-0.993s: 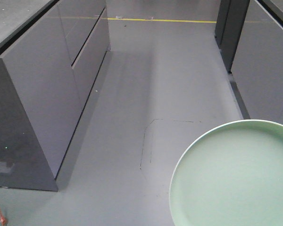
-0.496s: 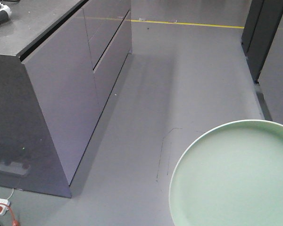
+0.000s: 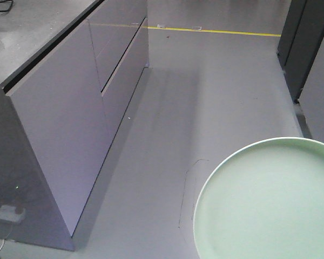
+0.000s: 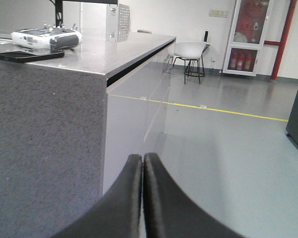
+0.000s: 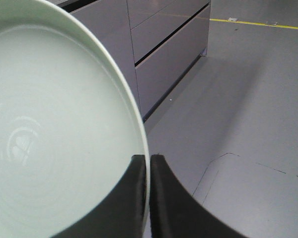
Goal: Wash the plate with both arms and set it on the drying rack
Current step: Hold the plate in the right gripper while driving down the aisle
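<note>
Gripping the plate (image 3: 264,199) by its rim, the right gripper (image 5: 148,161) is pinching the pale green edge between its two black fingers. That pinch is sitting low in the middle of the right wrist view, with the dish filling the left side. In the front view the plate is hanging in the lower right corner over bare grey floor (image 3: 216,97), with a long grey counter (image 3: 59,124) running along the left. The left gripper (image 4: 142,158) is pressing its fingers together on nothing, pointing past the counter's end. No drying rack is showing in any view, so I am judging this as a carrying stretch; whether the washing is done I cannot tell. The next move is calling for bringing the plate to its station without letting that thin edge-pinch slip.
</note>
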`<state>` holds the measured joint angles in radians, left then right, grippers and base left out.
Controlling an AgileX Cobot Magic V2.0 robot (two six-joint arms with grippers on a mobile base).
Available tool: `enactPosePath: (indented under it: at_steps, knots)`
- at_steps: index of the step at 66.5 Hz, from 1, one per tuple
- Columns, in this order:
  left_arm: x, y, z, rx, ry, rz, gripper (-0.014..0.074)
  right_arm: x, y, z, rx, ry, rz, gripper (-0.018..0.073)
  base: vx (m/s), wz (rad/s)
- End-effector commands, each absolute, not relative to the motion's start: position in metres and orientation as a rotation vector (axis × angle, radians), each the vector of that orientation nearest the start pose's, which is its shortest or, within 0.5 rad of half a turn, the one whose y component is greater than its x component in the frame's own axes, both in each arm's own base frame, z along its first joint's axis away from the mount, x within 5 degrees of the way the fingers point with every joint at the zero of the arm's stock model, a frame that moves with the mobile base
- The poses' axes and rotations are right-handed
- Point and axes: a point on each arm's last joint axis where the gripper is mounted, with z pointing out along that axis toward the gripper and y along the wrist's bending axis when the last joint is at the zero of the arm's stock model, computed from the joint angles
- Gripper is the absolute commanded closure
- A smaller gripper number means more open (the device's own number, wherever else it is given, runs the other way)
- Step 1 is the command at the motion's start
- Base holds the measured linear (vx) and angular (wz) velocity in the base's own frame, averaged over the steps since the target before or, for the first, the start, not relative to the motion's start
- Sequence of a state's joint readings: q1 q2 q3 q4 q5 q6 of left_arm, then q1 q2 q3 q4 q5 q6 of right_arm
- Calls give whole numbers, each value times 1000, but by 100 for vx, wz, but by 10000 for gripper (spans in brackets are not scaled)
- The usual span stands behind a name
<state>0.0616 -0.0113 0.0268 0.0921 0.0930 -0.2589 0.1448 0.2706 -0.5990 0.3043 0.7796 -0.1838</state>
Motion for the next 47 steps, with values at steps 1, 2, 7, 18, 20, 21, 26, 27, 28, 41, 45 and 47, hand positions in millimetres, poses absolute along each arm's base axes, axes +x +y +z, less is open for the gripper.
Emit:
enactPosePath:
  at_steps: [1,2,7,18,20,21,26,27,28,41,45,47]
  knots:
    - [56,3,199,-180,1508,-93,602,42,24,342,-218,1809,326,564,27,-10]
    - [56,3,199,-180,1508,-93,602,42,24,342,-218,1809,326,564,27,-10]
    - [56,3,199,-180,1508,-93,602,42,24,342,-218,1809,326,564,28,-11]
    - [56,3,199,-180,1508,-93,602,42,24,342,-218,1809,326,564,29,-12]
    - [56,3,199,-180,1508,-93,602,42,24,342,-218,1809,326,564,30,-12]
    - [56,3,199,-180,1508,-93,602,42,24,342,-218,1809,326,564,30,-12]
    - [56,3,199,-180,1508,-93,602,42,24,342,-218,1809,326,564,30,-12]
    - [56,3,199,-180,1508,-93,602,42,24,342,-218,1809,326,564,30,-12]
    - [56,3,199,-180,1508,-93,602,42,24,342,-219,1810,326,564,30,-13]
    - [56,3,199,-180,1508,-93,602,42,24,342,-219,1810,326,564,30,-12]
    - [56,3,199,-180,1508,-93,602,42,24,342,-219,1810,326,564,30,-13]
    - [56,3,199,-180,1508,-93,602,42,24,342,-219,1810,326,564,31,-14]
